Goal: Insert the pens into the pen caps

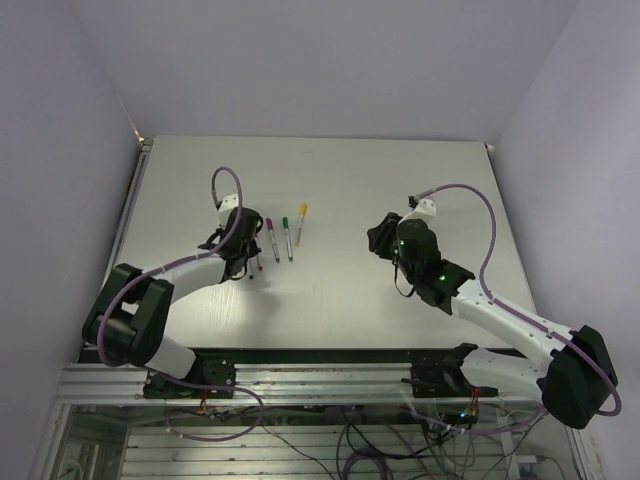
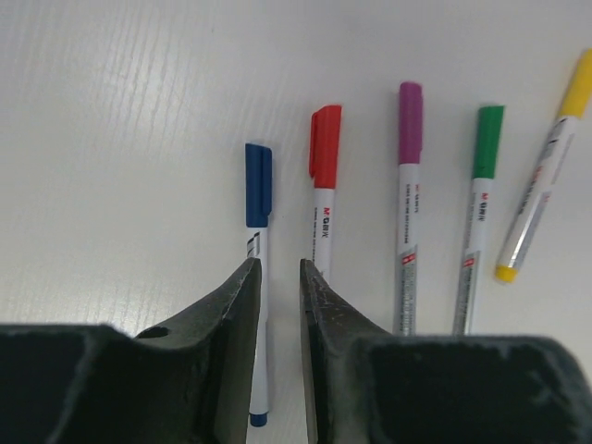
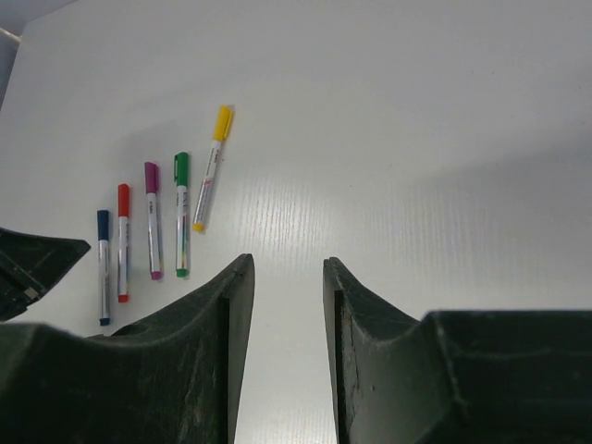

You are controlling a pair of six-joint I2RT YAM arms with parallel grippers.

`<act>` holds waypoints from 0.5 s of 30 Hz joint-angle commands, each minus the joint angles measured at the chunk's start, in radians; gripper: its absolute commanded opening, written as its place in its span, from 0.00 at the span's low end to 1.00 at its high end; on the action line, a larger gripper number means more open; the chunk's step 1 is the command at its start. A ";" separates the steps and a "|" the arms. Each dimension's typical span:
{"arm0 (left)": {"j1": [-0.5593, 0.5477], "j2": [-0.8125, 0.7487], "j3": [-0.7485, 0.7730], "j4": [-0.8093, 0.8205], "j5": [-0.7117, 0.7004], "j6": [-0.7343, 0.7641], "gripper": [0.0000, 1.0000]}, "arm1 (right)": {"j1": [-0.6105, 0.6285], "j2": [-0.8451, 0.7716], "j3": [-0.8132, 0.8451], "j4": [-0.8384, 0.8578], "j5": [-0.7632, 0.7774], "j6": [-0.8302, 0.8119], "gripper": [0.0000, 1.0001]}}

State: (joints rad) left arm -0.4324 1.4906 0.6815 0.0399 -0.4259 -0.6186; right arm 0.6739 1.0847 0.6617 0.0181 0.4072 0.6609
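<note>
The pale grey-white table (image 1: pixel 400 180) before me carries five slim silver marker pens (image 1: pixel 287 238), all capped, lying flat in a row at about ten o'clock from its middle. From nine toward three o'clock I see the blue-capped pen (image 2: pixel 257 213), red-capped pen (image 2: pixel 322 194), magenta-capped pen (image 2: pixel 407 208) and green-capped pen (image 2: pixel 476 217), caps toward twelve, none touching. The yellow-capped pen (image 2: pixel 543 176) leans toward one o'clock.

Between the left gripper (image 2: pixel 278 265) jaws the slot is narrow: the blue pen (image 2: pixel 258 185) lies along one finger's inner edge, and the red pen (image 2: pixel 325 157) passes under the other. Ahead of the right gripper (image 3: pixel 287 260) jaws lies open table (image 3: pixel 416 139); the pen row (image 3: pixel 153 222) sits well off to one side.
</note>
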 commanded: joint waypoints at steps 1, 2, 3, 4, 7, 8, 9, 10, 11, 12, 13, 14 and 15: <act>0.011 -0.073 0.032 -0.028 0.002 0.011 0.33 | -0.003 -0.008 -0.006 0.031 0.003 -0.009 0.35; 0.011 -0.088 0.031 -0.033 0.002 0.012 0.33 | -0.003 -0.012 -0.009 0.031 0.008 -0.010 0.35; 0.011 -0.104 0.030 -0.043 0.001 0.014 0.33 | -0.003 -0.019 -0.013 0.031 0.016 -0.012 0.35; 0.011 -0.119 0.030 -0.053 0.000 0.014 0.33 | -0.004 -0.029 -0.017 0.030 0.024 -0.013 0.36; 0.011 -0.172 0.023 -0.082 -0.010 0.023 0.32 | -0.003 -0.068 -0.033 0.023 0.049 -0.030 0.41; 0.011 -0.191 0.017 -0.091 -0.013 0.027 0.32 | -0.003 -0.082 -0.041 0.016 0.062 -0.029 0.47; 0.011 -0.210 0.011 -0.100 -0.014 0.029 0.31 | -0.003 -0.092 -0.045 0.004 0.075 -0.031 0.52; 0.011 -0.239 0.003 -0.108 -0.014 0.030 0.31 | -0.004 -0.101 -0.048 -0.009 0.083 -0.033 0.56; 0.011 -0.263 -0.007 -0.114 -0.015 0.026 0.31 | -0.003 -0.107 -0.048 -0.022 0.088 -0.034 0.60; 0.011 -0.286 -0.017 -0.120 -0.017 0.023 0.31 | -0.003 -0.113 -0.048 -0.034 0.089 -0.044 0.63; 0.011 -0.312 -0.028 -0.127 -0.021 0.018 0.31 | -0.003 -0.116 -0.044 -0.049 0.095 -0.046 0.64; 0.011 -0.337 -0.033 -0.137 -0.025 0.012 0.31 | -0.003 -0.116 -0.035 -0.076 0.110 -0.030 0.66; 0.011 -0.360 -0.039 -0.148 -0.038 0.007 0.31 | -0.003 -0.112 -0.025 -0.113 0.129 -0.015 0.67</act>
State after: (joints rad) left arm -0.4324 1.2148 0.6701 -0.0563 -0.4274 -0.6064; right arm 0.6735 0.9833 0.6254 -0.0002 0.4656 0.6350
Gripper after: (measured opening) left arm 0.310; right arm 0.648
